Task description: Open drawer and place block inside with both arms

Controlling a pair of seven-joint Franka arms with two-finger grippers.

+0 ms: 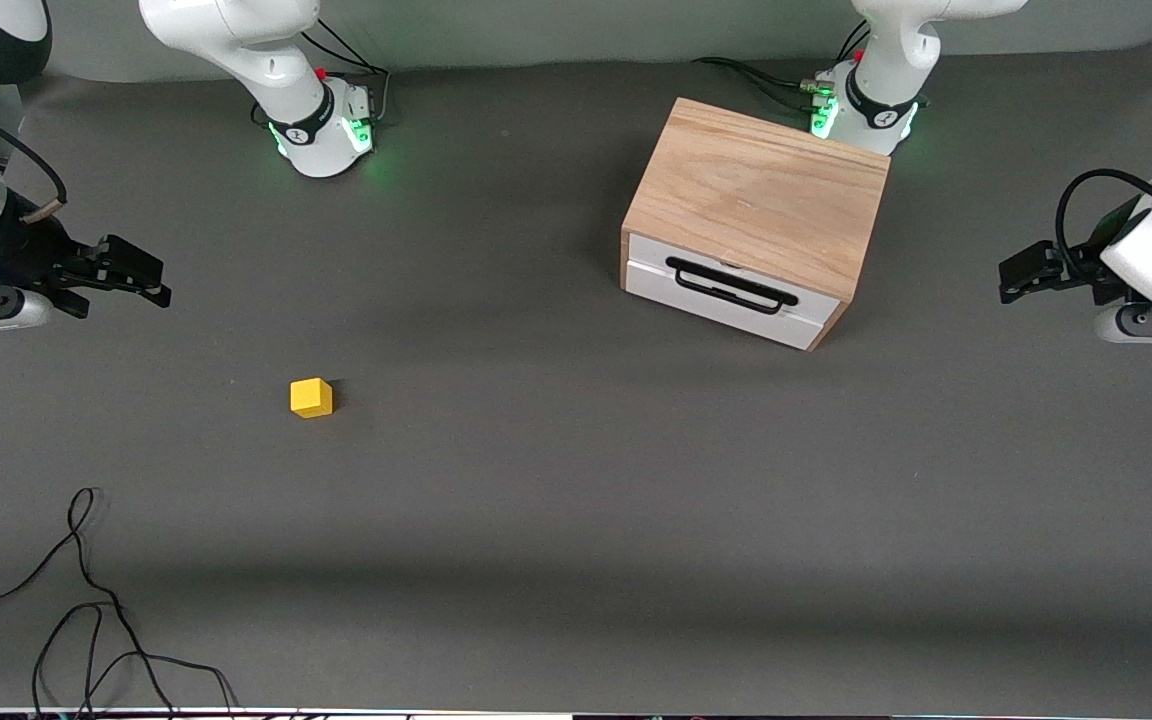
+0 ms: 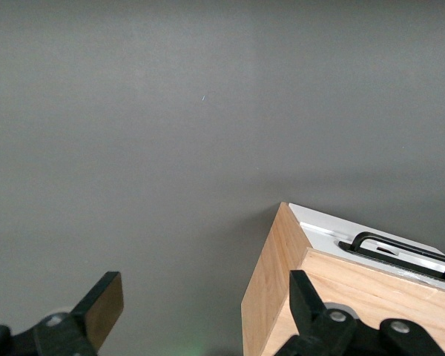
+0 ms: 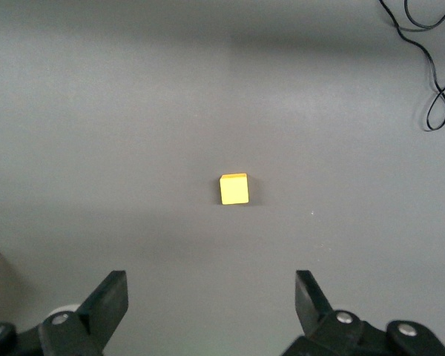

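Front view: block (image 1: 311, 397) sits well apart from the shut drawer (image 1: 731, 290), both grippers (image 1: 126, 270) (image 1: 1021, 272) spread empty; I'd judge it light and rigid, pinching its flat sides.

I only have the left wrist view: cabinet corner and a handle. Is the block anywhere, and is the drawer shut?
Observer: The block sits on the bare table toward the right arm's end, nearer the front camera than the cabinet and well apart from it.
Operator: Drawer?
Observer: The drawer is closed, its white front flush with the cabinet, and the black handle is untouched.
Operator: Where's the right gripper?
Observer: The right gripper hangs open at its own end of the table, holding nothing; its wrist view shows the block centred ahead between the fingers.
Operator: And mine from outside?
Observer: The left gripper hangs open beside the cabinet at the left arm's end, not touching it.
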